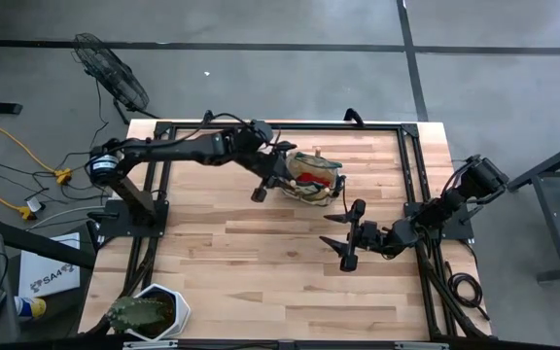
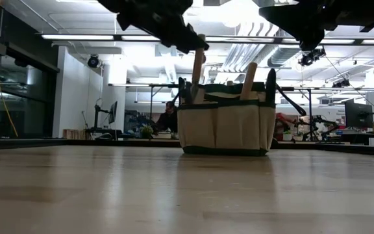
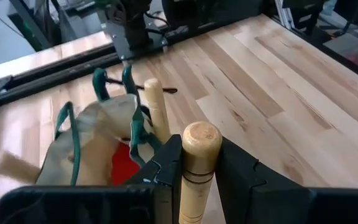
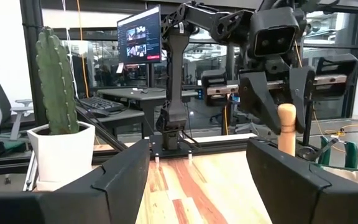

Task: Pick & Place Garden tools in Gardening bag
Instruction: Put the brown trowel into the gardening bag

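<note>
The khaki gardening bag [image 1: 311, 176] with green trim stands on the table's far middle; it also shows in the low view [image 2: 226, 127]. Wooden handles [image 2: 249, 79], green bag straps [image 3: 114, 81] and a red lump [image 3: 122, 165] show in it. My left gripper [image 3: 199, 180] is at the bag's left side [image 1: 268, 181], shut on a wooden tool handle [image 3: 199, 155]. My right gripper [image 1: 350, 236] is open and empty, to the bag's near right; its wrist view [image 4: 197, 180] shows the bag only at the right edge. My left gripper pinches the wooden handle [image 3: 197, 177] between its two fingers, a little below its rounded free end [image 3: 201, 135]. The fingers come slanting down from the table's left and lie across the handle. The tool stands nearly upright [image 2: 198, 65], its lower part hidden inside the bag.
A cactus in a white hexagonal pot [image 1: 152, 311] stands at the table's near left corner and shows in the right wrist view [image 4: 58, 124]. Black frame rails [image 1: 411, 165] run along the table's sides. Bare wood [image 1: 251, 253] lies between the bag and the near edge.
</note>
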`<state>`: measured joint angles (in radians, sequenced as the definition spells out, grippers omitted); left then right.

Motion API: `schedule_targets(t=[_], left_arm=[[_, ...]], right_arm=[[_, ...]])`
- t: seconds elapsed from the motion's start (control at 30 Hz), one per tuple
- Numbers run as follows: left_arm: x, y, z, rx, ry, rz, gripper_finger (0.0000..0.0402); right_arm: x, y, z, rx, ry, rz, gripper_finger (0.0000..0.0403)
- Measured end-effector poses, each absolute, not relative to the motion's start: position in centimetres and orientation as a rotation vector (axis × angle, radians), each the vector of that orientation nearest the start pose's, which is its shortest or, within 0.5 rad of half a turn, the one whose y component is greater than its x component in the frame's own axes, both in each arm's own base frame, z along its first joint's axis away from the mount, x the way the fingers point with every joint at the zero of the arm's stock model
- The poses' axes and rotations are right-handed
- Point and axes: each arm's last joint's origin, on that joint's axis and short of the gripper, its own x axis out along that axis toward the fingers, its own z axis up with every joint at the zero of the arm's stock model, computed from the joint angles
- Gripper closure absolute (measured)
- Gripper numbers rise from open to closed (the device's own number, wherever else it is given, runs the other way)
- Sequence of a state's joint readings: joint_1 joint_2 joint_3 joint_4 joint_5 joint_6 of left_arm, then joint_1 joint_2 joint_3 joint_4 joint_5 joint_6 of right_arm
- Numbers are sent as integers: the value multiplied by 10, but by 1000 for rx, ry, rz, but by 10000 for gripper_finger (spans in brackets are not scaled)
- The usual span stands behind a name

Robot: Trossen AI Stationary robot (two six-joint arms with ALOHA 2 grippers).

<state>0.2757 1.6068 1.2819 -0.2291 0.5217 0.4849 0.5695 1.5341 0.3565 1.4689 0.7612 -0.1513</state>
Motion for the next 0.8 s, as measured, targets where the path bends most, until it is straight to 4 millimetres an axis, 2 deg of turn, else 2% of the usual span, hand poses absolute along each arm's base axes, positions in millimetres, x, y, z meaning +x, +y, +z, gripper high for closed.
schedule_targets(t=[0.4,0.57,0.8], left_arm=[[367,88,275,226,452,-364,339],[366,94,274,215,463,-338,339],[360,112,272,173,486,-288,339]], right_arm=[[217,115,189,25,-207,-210,142],[217,115,188,22,-203,-210,142],[217,115,188,22,-203,-209,142]])
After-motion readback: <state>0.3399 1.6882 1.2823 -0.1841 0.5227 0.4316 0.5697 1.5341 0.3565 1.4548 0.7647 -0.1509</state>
